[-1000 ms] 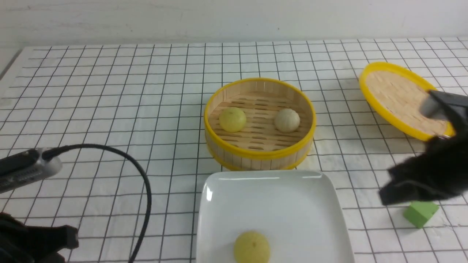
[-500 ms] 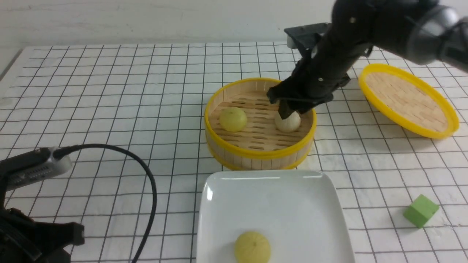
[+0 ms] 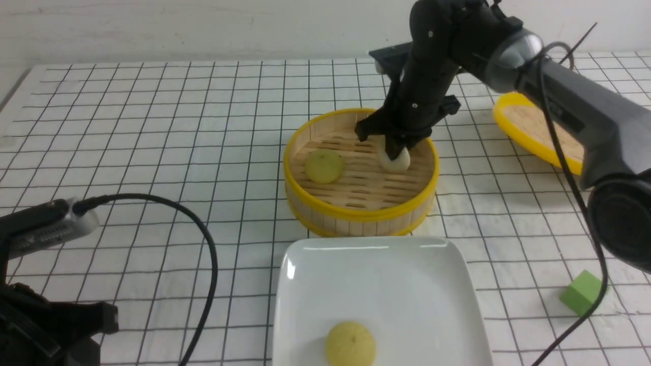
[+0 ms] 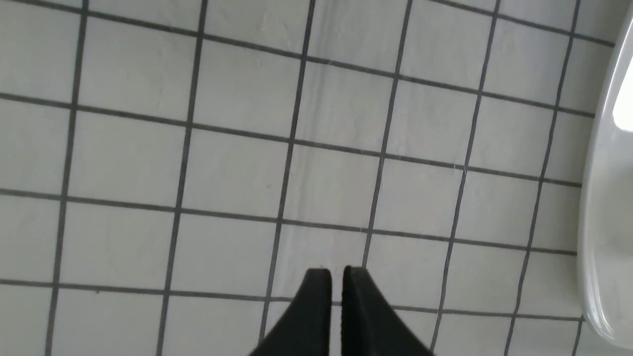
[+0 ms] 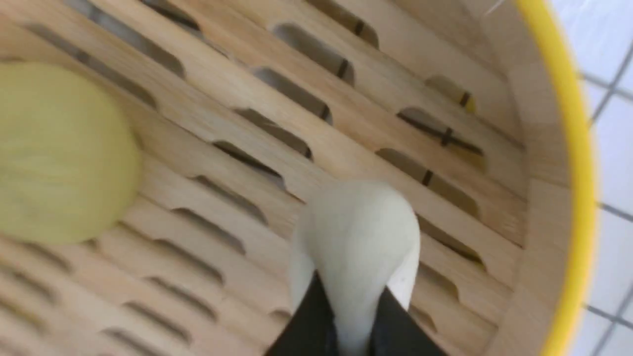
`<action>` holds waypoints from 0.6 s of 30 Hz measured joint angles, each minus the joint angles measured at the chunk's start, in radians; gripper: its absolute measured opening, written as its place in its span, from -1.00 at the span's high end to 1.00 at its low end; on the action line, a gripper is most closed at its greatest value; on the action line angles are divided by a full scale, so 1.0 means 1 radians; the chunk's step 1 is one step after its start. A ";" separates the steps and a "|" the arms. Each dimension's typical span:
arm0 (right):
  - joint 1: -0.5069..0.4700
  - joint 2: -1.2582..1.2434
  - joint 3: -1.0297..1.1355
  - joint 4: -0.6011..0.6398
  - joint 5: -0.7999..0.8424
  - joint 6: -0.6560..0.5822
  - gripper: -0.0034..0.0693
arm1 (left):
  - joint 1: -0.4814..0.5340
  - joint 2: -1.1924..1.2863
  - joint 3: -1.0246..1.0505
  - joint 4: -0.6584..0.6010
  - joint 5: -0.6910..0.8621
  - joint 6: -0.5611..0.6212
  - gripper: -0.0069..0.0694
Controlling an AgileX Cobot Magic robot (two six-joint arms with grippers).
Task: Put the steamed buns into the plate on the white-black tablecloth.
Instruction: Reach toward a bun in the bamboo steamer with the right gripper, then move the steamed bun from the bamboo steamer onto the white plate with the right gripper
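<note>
Front view | right jaws pinching pale bun (image 3: 396, 160), squeezed narrow, inside steamer (image 3: 356, 223) mid-bench | yellow bun (image 3: 323, 166) apart from it on steamer floor | second yellow bun (image 3: 350, 343) on plate (image 3: 381, 284), near edge, on checked tablecloth (image 3: 152, 127) | left jaws nearly pressed together, gripping nothing, near-left corner

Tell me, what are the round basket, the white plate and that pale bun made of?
The steamer basket: matte bamboo-like slats, visible grain; yellow rims glossy, perhaps plastic. The plate: glossy white, bright reflections, likely ceramic. The beige-grey bun: matte, soft, pinched narrow in the right pincer; maybe foam.
</note>
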 joint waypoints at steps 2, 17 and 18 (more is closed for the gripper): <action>0.000 -0.087 0.060 0.028 -0.005 0.000 0.84 | 0.000 0.000 0.000 0.000 -0.002 0.000 0.64; 0.059 -0.527 0.984 0.269 -0.191 -0.078 0.53 | 0.000 0.006 0.000 0.002 -0.202 0.000 0.59; 0.075 -0.515 1.028 0.269 -0.272 -0.083 0.35 | 0.000 0.009 0.000 0.002 -0.223 -0.001 0.59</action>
